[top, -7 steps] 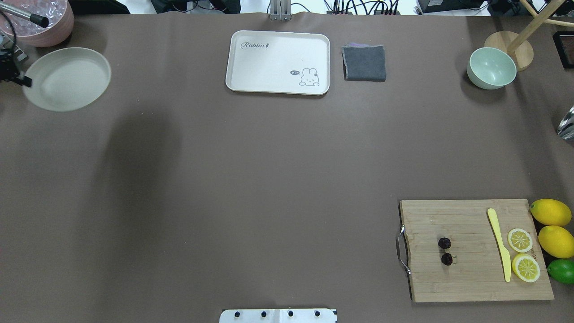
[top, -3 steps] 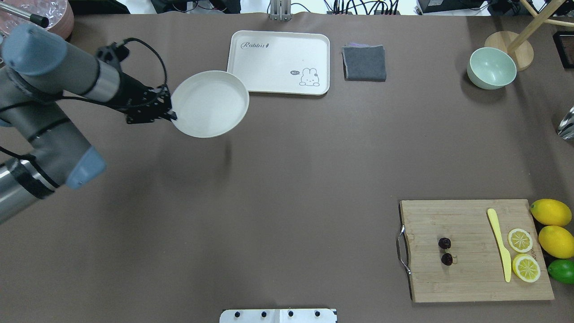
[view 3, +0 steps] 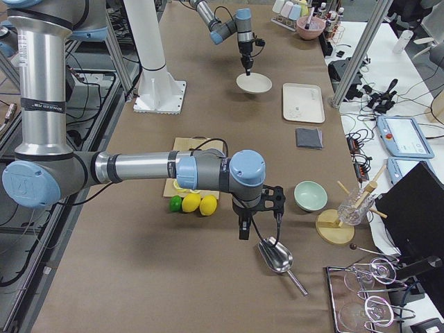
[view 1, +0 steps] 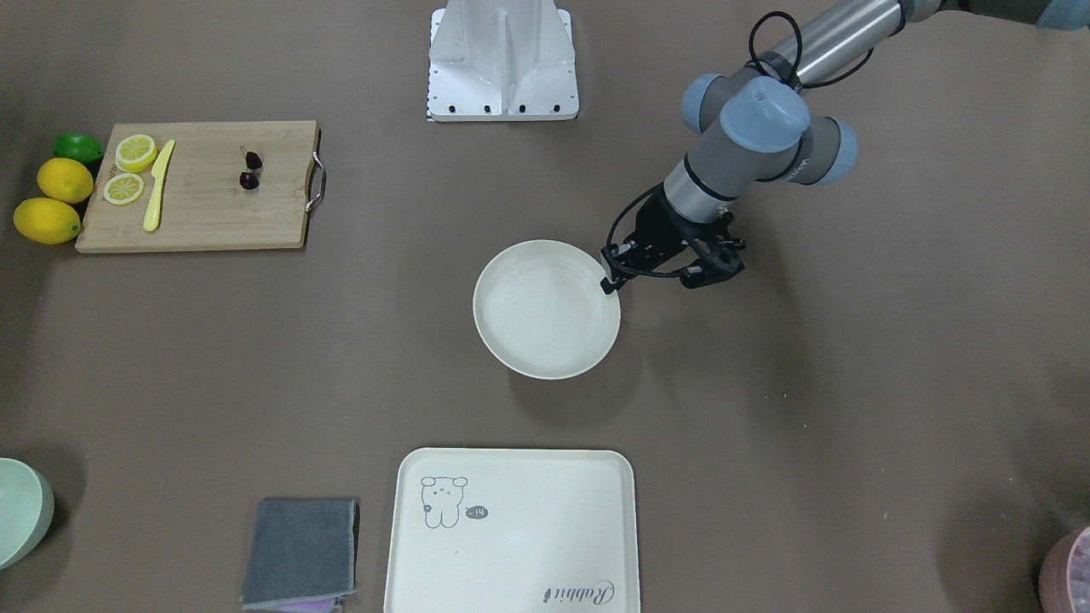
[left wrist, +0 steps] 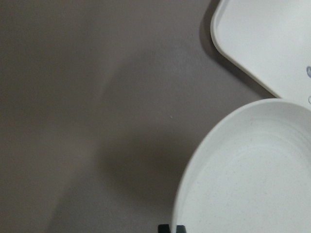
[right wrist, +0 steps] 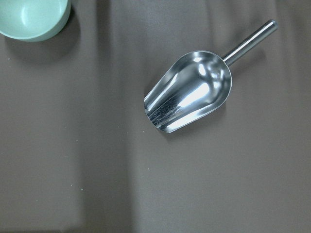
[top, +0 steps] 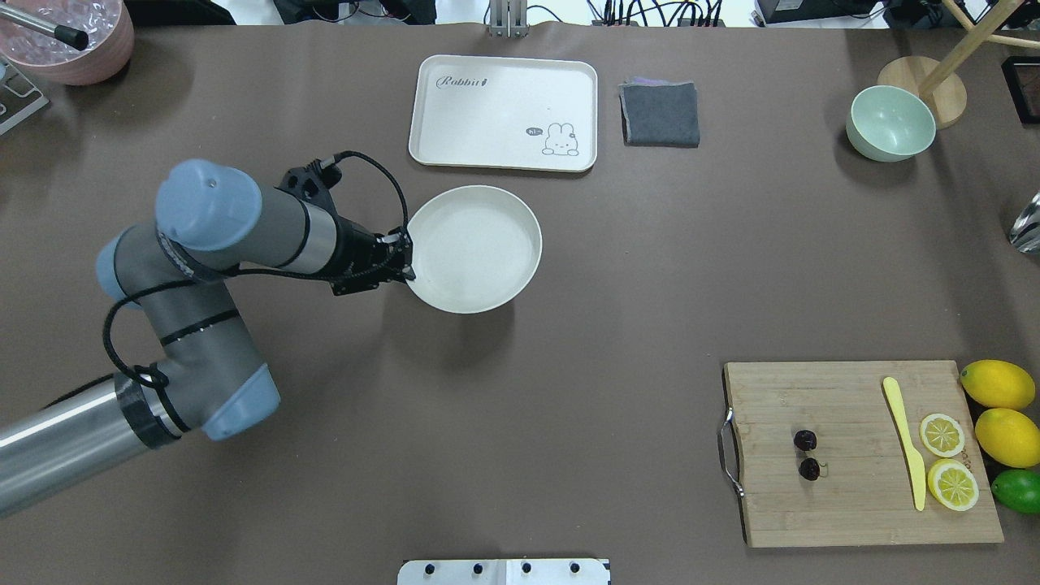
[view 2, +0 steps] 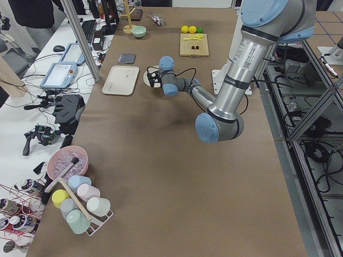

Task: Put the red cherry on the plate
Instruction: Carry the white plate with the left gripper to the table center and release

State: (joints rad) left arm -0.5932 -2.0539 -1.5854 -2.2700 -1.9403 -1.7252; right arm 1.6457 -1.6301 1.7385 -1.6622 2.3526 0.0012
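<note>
The red cherry (top: 807, 453), a dark maroon pair, lies on the wooden cutting board (top: 853, 504) at the near right, also visible in the front view as the red cherry (view 1: 249, 170). My left gripper (top: 404, 258) is shut on the left rim of the round cream plate (top: 475, 248), which hangs slightly above mid-table just in front of the tray. The left wrist view shows the plate (left wrist: 252, 179) and my fingertips (left wrist: 165, 228) at its rim. My right gripper (view 3: 260, 229) shows only in the right side view, over a metal scoop; it is open.
A rabbit tray (top: 504, 112), a grey cloth (top: 660, 114) and a pale green bowl (top: 890, 123) line the far side. On the board lie a yellow knife (top: 906, 443) and lemon slices (top: 942, 435); whole lemons (top: 998, 383) and a lime sit beside it. The metal scoop (right wrist: 189, 97) lies at far right.
My left arm has carried the plate from the far left corner rightward and nearer, to the middle of the table in front of the tray. The cherry has not moved.
</note>
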